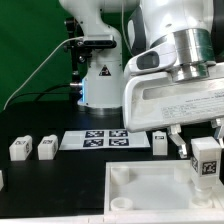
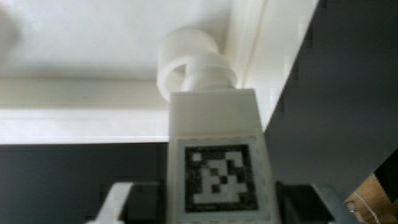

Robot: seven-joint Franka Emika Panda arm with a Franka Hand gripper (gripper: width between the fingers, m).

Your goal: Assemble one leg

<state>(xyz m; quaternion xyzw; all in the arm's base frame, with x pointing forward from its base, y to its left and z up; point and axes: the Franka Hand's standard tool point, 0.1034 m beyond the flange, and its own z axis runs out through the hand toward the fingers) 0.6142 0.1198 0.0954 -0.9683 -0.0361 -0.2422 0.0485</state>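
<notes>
My gripper (image 1: 205, 152) is shut on a white leg (image 1: 206, 160) with a black-and-white tag on its face, held upright over the right side of the large white panel (image 1: 150, 190). In the wrist view the leg (image 2: 217, 140) fills the middle between my fingers (image 2: 134, 205), and its threaded end (image 2: 196, 65) points at the panel's corner (image 2: 107, 100). Whether the end touches the panel cannot be told. Other legs lie on the black table: two at the exterior view's left (image 1: 19, 149) (image 1: 47, 147) and one (image 1: 159, 141) near the marker board.
The marker board (image 1: 100, 139) lies behind the panel. A sliver of another white part (image 1: 2, 179) shows at the left edge of the exterior view. The arm's base (image 1: 100, 80) stands at the back, with a green backdrop behind it.
</notes>
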